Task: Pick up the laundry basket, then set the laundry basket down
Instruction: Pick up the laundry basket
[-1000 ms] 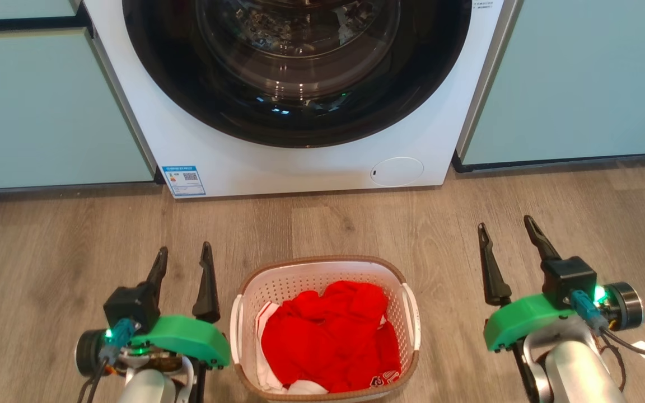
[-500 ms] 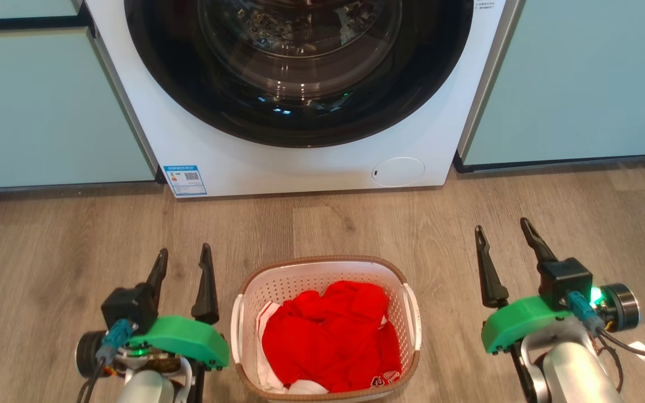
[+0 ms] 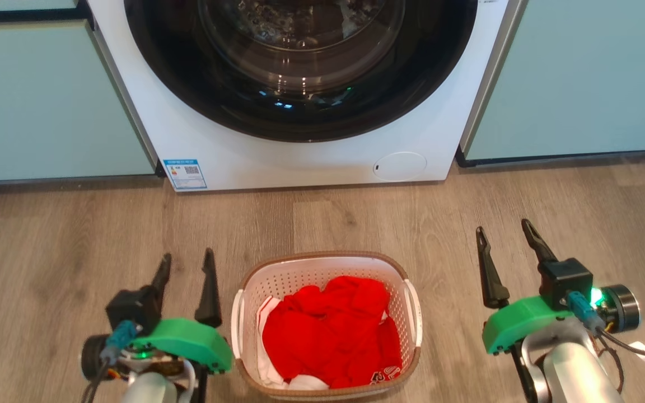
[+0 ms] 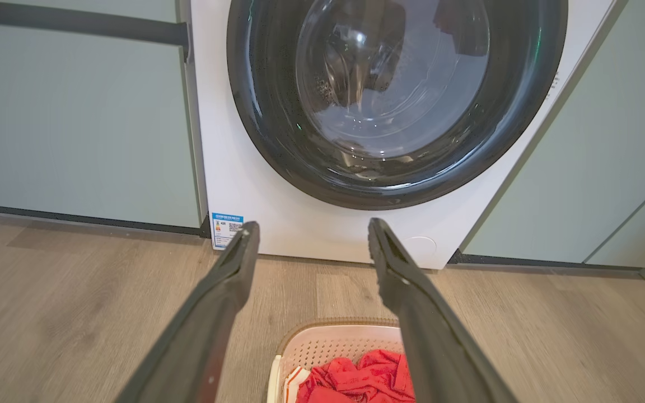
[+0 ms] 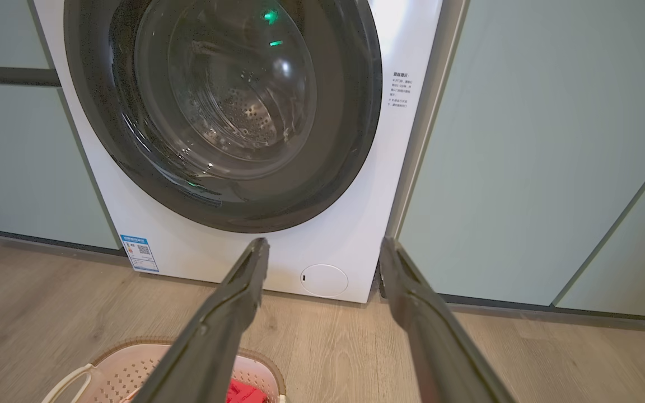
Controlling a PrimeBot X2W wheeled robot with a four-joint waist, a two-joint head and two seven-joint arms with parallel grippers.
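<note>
a: where's the laundry basket [image 3: 305,275]?

b: on the wood floor [image 3: 65,240], upright, in front of the white washing machine [image 3: 300,162] with a strip of bare floor between them. it sits between the two arms, low in the head view.

a: anything in it?

b: red clothes [image 3: 331,336] piled inside, with a bit of white fabric at the near edge. brown rim, white perforated walls, a white handle [image 3: 237,324] on each side.

a: and the left end effector [image 3: 187,256]?

b: spread wide with nothing between its fingers, just beside the basket's left handle, fingers pointing toward the machine. in the left wrist view the basket [image 4: 328,344] shows at the bottom edge, partly behind the right-hand finger.

a: is it touching the basket?

b: can't tell from these angles. the fingers look clear of it.

a: the right end effector [image 3: 503,226]?

b: also spread wide and empty, out to the basket's right with open floor between. its wrist view catches the basket's [image 5: 126,366] far corner at the lower left.

a: the machine door?

b: dark round glass door, drum visible through it. there's a blue label [image 3: 184,174] at the lower left of the front and a round cover [image 3: 400,165] at the lower right. pale green cabinets [image 3: 37,101] stand on both sides.
</note>
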